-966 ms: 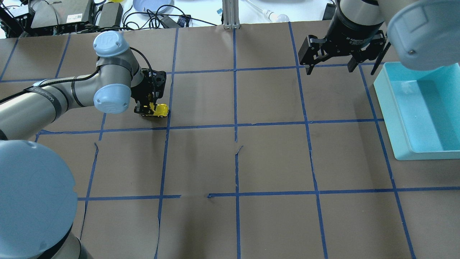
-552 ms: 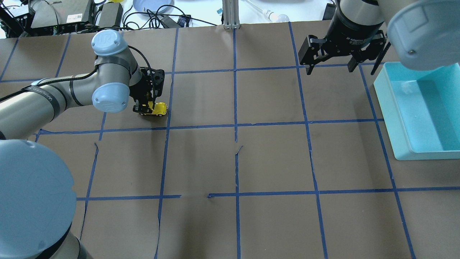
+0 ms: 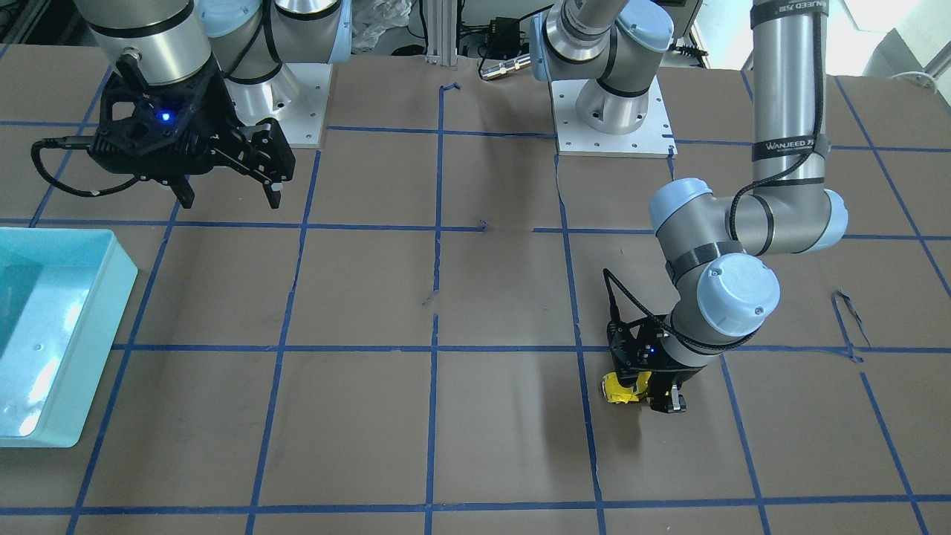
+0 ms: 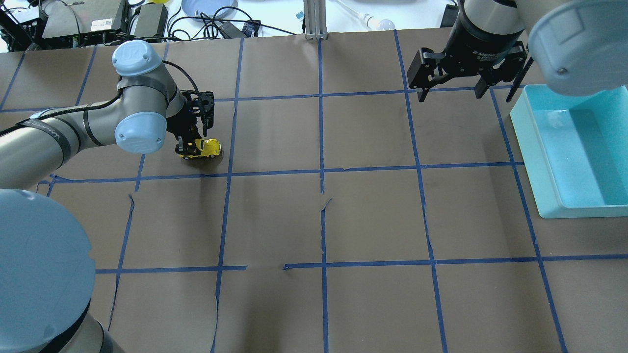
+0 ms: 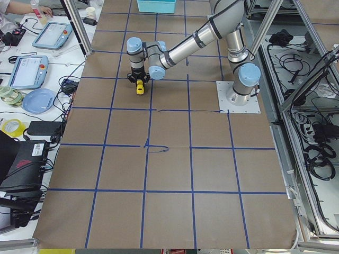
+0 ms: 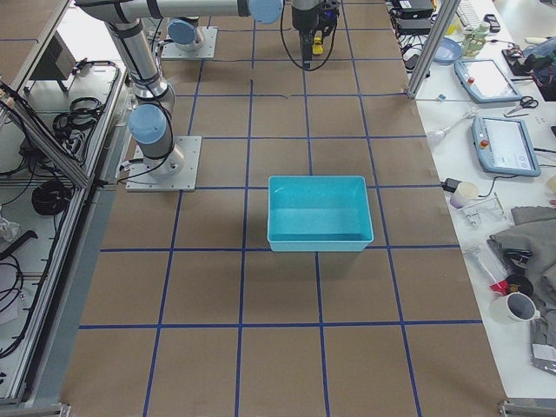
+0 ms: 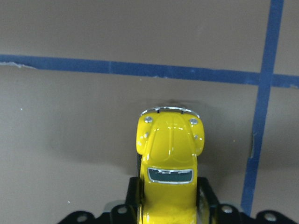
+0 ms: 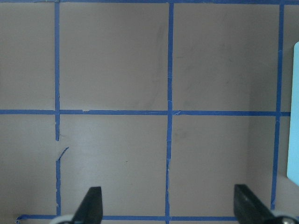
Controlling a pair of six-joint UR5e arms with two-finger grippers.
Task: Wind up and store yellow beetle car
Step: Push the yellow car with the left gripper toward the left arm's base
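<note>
The yellow beetle car (image 4: pixel 209 146) stands on its wheels on the brown paper in the far-left grid square. It also shows in the front view (image 3: pixel 617 389) and in the left wrist view (image 7: pixel 170 149), nose pointing away from the camera. My left gripper (image 4: pixel 192 143) is low over the table and shut on the car's rear half, one finger (image 7: pixel 133 205) on each side. My right gripper (image 4: pixel 466 93) is open and empty, held high at the far right beside the bin; its fingertips (image 8: pixel 92 205) frame bare paper.
A turquoise bin (image 4: pixel 535 162) sits at the right edge of the table, open and with nothing seen inside; it also shows in the front view (image 3: pixel 111 297). Blue tape lines (image 4: pixel 321 171) grid the paper. Cables and boxes lie beyond the far edge.
My left gripper has pulled the car backwards along the table, to the left in the overhead view, by a small distance. The right arm has not moved.
</note>
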